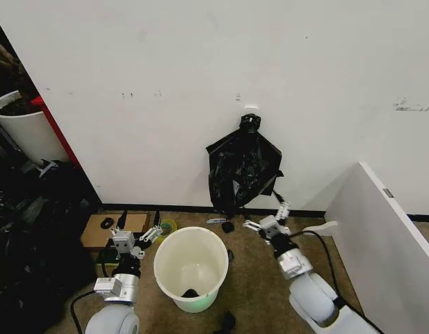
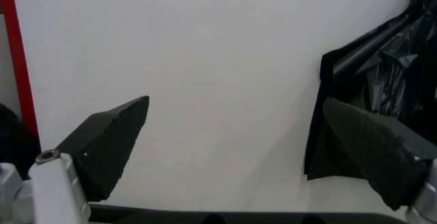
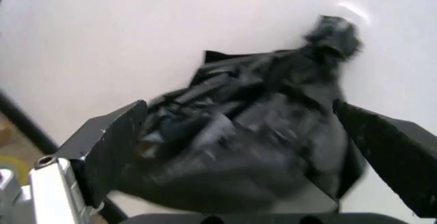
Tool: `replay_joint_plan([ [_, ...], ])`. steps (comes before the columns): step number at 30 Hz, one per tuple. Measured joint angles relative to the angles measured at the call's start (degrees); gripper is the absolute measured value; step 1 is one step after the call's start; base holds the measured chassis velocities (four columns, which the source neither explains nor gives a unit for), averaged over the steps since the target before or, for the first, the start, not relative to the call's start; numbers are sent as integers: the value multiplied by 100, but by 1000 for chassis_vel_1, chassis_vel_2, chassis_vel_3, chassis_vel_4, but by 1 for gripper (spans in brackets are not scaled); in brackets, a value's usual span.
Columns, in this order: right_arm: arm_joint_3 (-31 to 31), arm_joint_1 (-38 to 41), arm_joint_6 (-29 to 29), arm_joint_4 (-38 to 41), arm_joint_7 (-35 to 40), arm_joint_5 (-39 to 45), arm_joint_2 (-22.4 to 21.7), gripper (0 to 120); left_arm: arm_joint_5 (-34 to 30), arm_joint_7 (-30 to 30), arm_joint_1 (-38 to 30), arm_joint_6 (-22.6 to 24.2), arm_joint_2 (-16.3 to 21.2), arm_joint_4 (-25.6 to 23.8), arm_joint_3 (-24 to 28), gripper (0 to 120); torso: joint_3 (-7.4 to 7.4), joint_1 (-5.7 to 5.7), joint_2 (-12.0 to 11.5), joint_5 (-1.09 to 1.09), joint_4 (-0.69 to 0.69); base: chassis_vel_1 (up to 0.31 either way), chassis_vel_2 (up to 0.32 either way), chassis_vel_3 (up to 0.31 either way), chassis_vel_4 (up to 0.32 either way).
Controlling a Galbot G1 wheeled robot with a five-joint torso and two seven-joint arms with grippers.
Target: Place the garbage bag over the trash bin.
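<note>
The garbage bag (image 1: pixel 242 170), black, glossy and wrinkled, hangs on the white wall from a knot at its top. Below it on the brown floor stands the trash bin (image 1: pixel 193 257), white and round, upright, with a small dark thing at its bottom. My left gripper (image 1: pixel 138 235) is open, just left of the bin's rim. My right gripper (image 1: pixel 268 216) is open, right of the bin and below the bag's lower edge, clear of it. The left wrist view has the left gripper (image 2: pixel 236 101) facing bare wall, the bag (image 2: pixel 382 65) off to one side. The right gripper (image 3: pixel 239 104) faces the bag (image 3: pixel 259 132), with nothing between its fingers.
A white slanted panel (image 1: pixel 381 229) closes off the right side. A flat cardboard box (image 1: pixel 106 229) and a tape roll (image 1: pixel 167 227) lie left of the bin. A dark pile (image 1: pixel 33 236) and a big white cylinder (image 1: pixel 26 129) stand far left.
</note>
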Motion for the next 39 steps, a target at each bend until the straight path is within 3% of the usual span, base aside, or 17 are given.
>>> replay_joint_plan([
  [7,-1122,1260,-1662,-449,594,7,-2,100,75,-24,110,-36,-74,2,-24,100,0,0,0,0,0,0,0,0,0],
  [8,-1122,1260,-1662,-449,594,7,-2,100,75,-24,110,-36,-74,2,-24,100,0,0,0,0,0,0,0,0,0],
  [12,-1658,1761,-3143,-555,1282,138,172,100,79,-50,157,-65,-98,4,-29,100,0,0,0,0,2,0,0,0,0],
  [15,-1756,1838,-3665,-692,1484,113,221,100,80,-76,218,-113,-106,-6,-37,100,0,0,0,0,1,0,0,0,0],
  [18,-1733,1795,-3722,-759,1521,69,199,100,80,-92,253,-157,-108,-16,-45,100,0,-1,0,0,0,0,0,0,0],
  [23,-1575,1671,-3477,-886,1527,-79,178,88,80,-111,280,-205,-104,-15,-53,100,0,-1,0,0,0,0,0,0,0],
  [29,-1365,1528,-3239,-960,1474,-457,136,62,93,-117,256,-207,-115,-6,-14,100,-1,-1,0,1,0,0,0,0,0],
  [31,-1351,1513,-3252,-949,1473,-452,126,59,93,-117,256,-207,-113,-5,-12,100,0,-1,0,1,0,0,0,0,0],
  [39,-1076,1233,-3182,-693,1510,-90,14,28,93,-118,232,-196,-63,2,-4,100,-1,-1,0,0,0,0,0,0,0],
])
